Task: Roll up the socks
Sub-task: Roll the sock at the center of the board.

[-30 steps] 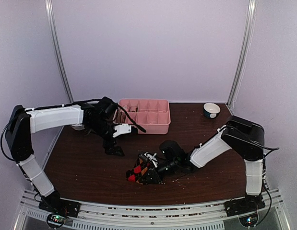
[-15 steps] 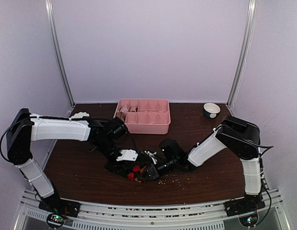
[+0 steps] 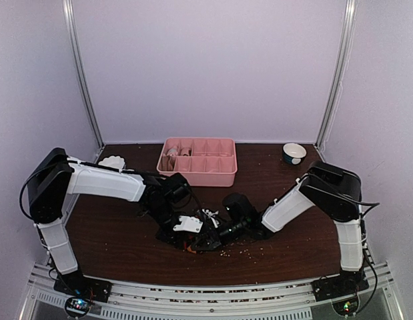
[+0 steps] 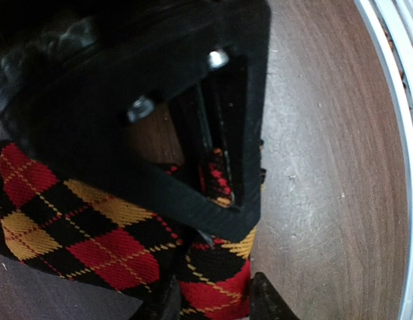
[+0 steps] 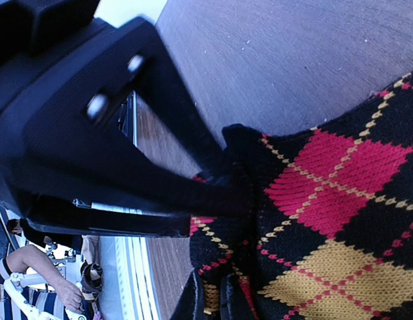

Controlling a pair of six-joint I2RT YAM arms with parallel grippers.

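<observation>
Pale lilac walls close in a dark wooden desk, seen from above.

**What changed.** A second ago the left arm was up at 11 o'clock beside the pink tray. It has since swung down to the middle of the desk and met the right arm, which has barely moved. The argyle sock, black with red and yellow diamonds, lay open to the overhead camera then. It sits where it did, just toward 6 o'clock from the desk's centre, but now only a few red flecks show under the two wrists.

I judge that both arms now have the sock, so the fold or roll can begin. No roll has formed yet.

**What each view adds.**
- The overhead view places the arms, the tray at 12 o'clock, a small bowl at 2 o'clock and a pale bundle at 10 o'clock. It hides both grips.
- The left wrist view shows the left end effector at its lower edge. Its fingers straddle a red-and-black fold that fills the gap, so it looks to be grasping the sock. All but the tips is cut off by the frame.
- The right wrist view shows the right end effector with its fingers nearly together, clenched on the sock's edge. The other arm's black frame looms just beside it, which is a collision risk.
</observation>
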